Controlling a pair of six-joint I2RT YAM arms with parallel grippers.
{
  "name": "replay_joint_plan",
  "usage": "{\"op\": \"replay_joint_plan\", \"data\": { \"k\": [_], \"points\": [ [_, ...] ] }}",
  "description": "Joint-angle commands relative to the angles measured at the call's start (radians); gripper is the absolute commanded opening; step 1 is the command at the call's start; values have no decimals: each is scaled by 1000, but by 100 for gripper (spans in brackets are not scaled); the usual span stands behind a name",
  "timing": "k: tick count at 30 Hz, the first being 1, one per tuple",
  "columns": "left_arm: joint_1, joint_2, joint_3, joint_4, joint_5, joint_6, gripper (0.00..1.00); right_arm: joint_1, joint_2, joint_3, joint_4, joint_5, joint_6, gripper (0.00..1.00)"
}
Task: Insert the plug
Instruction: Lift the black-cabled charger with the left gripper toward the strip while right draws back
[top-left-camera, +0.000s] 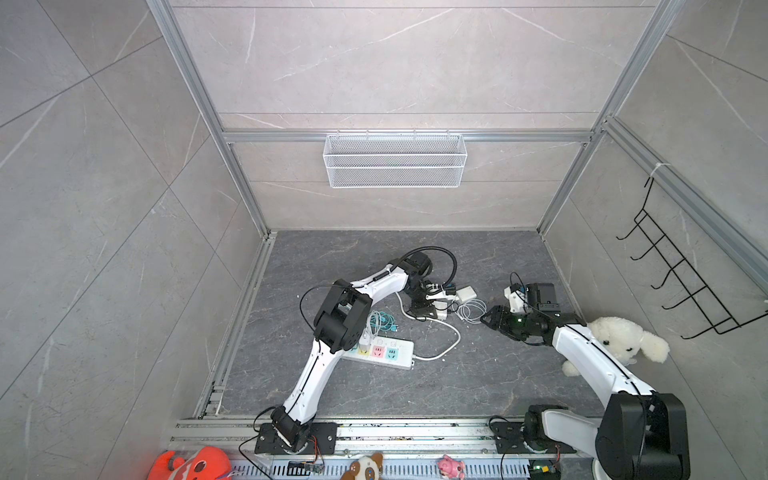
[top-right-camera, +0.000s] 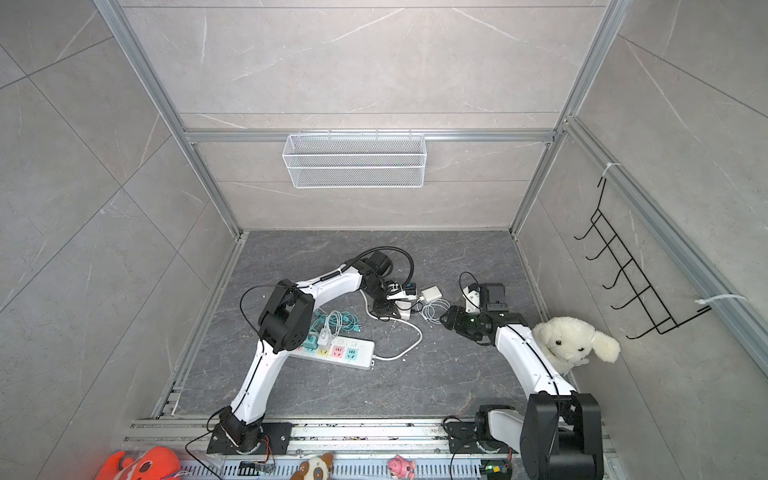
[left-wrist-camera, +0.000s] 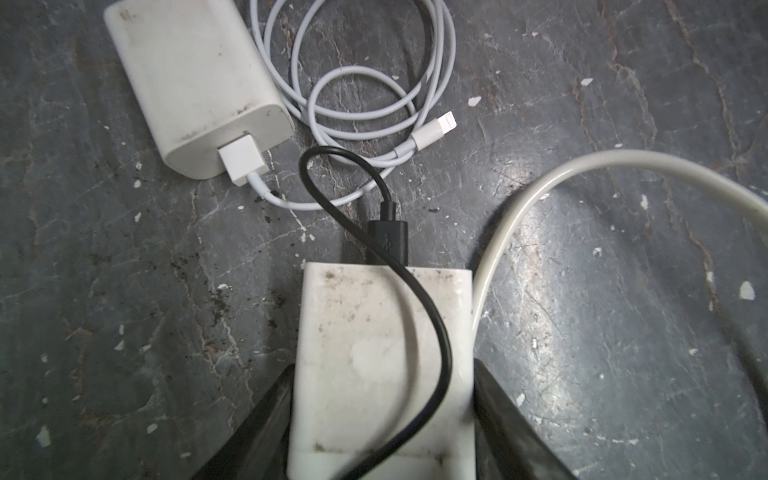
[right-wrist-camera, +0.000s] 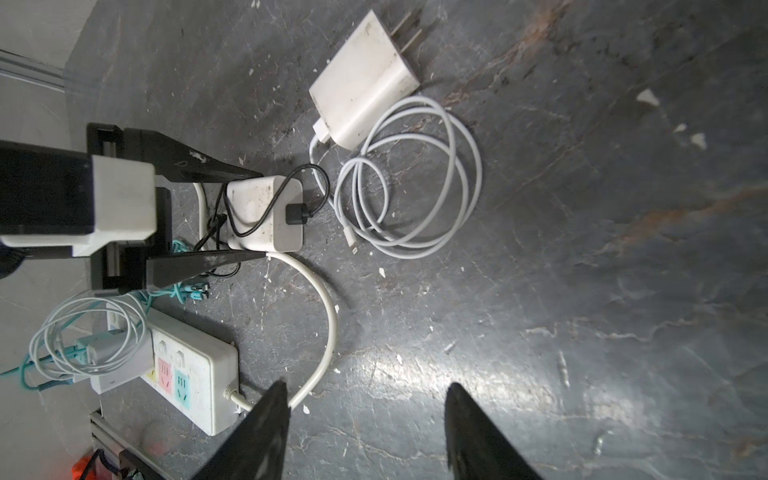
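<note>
mid-table, left gripper (left-wrist-camera: 384, 368) tight on charger (left-wrist-camera: 357, 316) sides; right gripper (right-wrist-camera: 369, 385) agape over bare tabletop (right-wrist-camera: 582, 291)

Two robot arms stand here: left arm (top-left-camera: 309, 374), right arm (top-left-camera: 590, 357). One power strip (top-left-camera: 403, 351) shows three coloured sockets (top-left-camera: 378, 352). Two unplugged white chargers: black-cabled charger (right-wrist-camera: 257, 208), white-cabled charger (right-wrist-camera: 363, 79). Four plush toys: white dog (top-left-camera: 623, 338), orange toy (top-left-camera: 191, 463), brown-and-white toy (top-left-camera: 365, 467), pink toy (top-left-camera: 452, 466). One wire basket (top-left-camera: 395, 160), one hook rack (top-left-camera: 688, 286).

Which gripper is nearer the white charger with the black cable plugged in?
Left. The left gripper holds the black-cabled charger between its fingers; the right gripper hangs open and empty, apart from it, beyond the coiled white cable.
</note>
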Motion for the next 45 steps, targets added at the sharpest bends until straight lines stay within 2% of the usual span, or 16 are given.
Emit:
{"op": "replay_joint_plan", "data": {
  "k": [1,3,11,14,15,18,21,24,28,32,35,38,42,45],
  "points": [
    [9,-108,-61,177,128,-118,38,-4,-32,-20,-19,-16,10,61],
    [20,-172,-168,390,183,-220,38,-5,-40,-24,-16,-22,14,61],
    [58,-232,-172,659,128,-376,35,-5,-57,-25,-1,-44,31,61],
    [95,-248,-181,864,59,-517,35,-6,-55,-14,18,-56,49,61],
    [105,-245,-173,935,4,-572,35,-7,-57,-5,21,-62,54,61],
    [111,-223,-126,1041,-135,-648,35,-5,-70,25,19,-73,68,61],
    [107,-202,-113,1184,-219,-735,35,-6,-102,49,20,-101,84,61],
    [90,-187,-96,1273,-263,-780,35,-5,-136,61,20,-163,103,61],
    [22,-204,-81,1268,-224,-756,35,-5,-231,37,43,-232,161,61],
    [-46,-272,-216,1434,-170,-802,36,-6,-335,28,1,-247,189,61],
    [-75,-339,-397,1650,-133,-864,36,-5,-414,12,-53,-242,205,62],
    [-76,-404,-589,1861,-139,-938,36,-5,-498,4,-137,-179,213,62],
    [-90,-505,-820,1965,-171,-889,34,-5,-567,24,-213,-79,213,63],
    [-92,-558,-953,2041,-160,-894,33,-5,-528,71,-189,-57,215,63]
  ]
}}
